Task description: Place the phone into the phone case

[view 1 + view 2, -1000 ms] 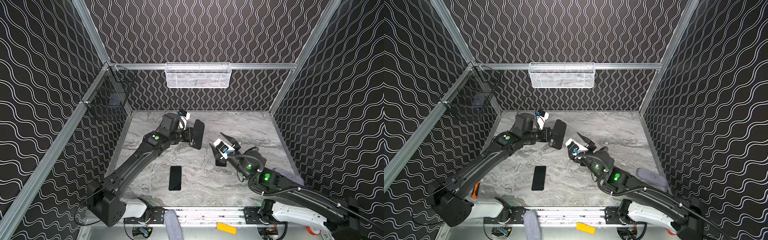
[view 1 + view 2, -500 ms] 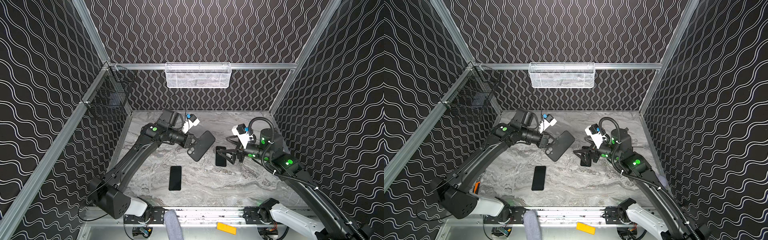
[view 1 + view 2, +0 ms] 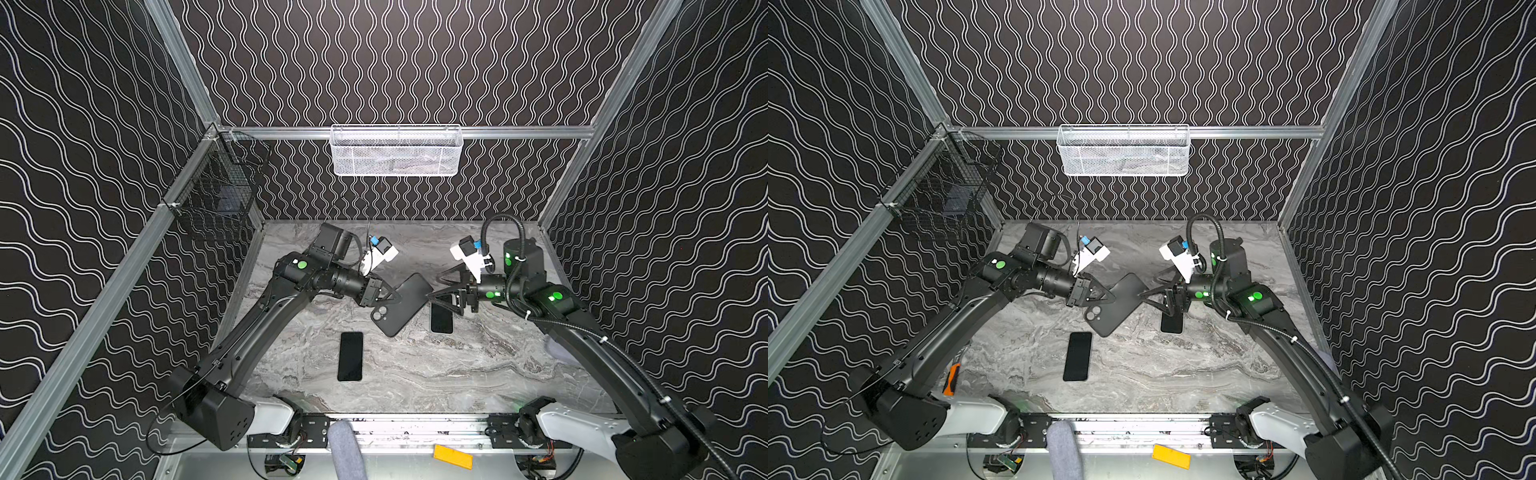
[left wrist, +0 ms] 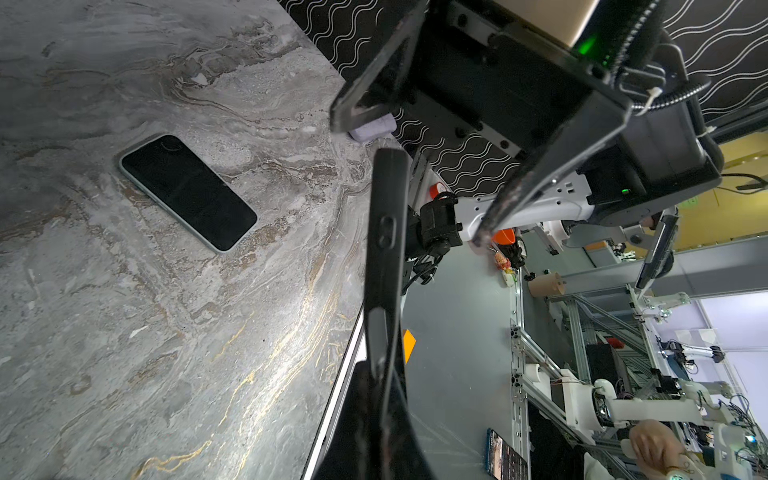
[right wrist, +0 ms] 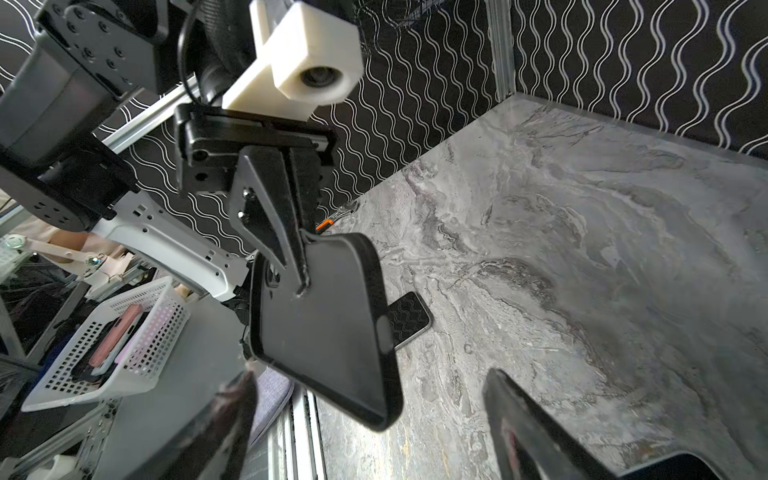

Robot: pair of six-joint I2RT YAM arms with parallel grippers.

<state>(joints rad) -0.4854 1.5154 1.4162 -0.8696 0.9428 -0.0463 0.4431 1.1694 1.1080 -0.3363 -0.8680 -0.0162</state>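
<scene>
Against one second ago, find the right claw (image 3: 435,286) turned well round but still just right of centre. Find also the phone case (image 3: 401,305) brought from upright near the back wall to almost flat in the air over the middle of the desk (image 3: 478,374). Against half a second ago, almost no shift.

See the left claw (image 3: 395,294) clenched on the phone case at the end with the round camera holes, holding it clear of the desk, just left of centre in both top views. In the right wrist view, see the phone case (image 5: 328,328) pinched at the corner beside the camera holes.

Look at the right claw (image 3: 1148,286): released, fingers (image 5: 523,424) spread wide, nothing between them, pointed at the free end of the phone case from the right. Cannot tell whether touching that end or only just beside it.

Find the phone (image 3: 350,356) flat on the desk, dark screen up, in the lower middle of the frame. Placed below and left of the phone case, apart from both claws, not yet in the case. Find a second phone (image 3: 441,322) also flat on the desk, right under the right claw and partly hidden by it.

Note a white mesh basket (image 3: 397,151) hung on the back rail at the upper middle.
</scene>
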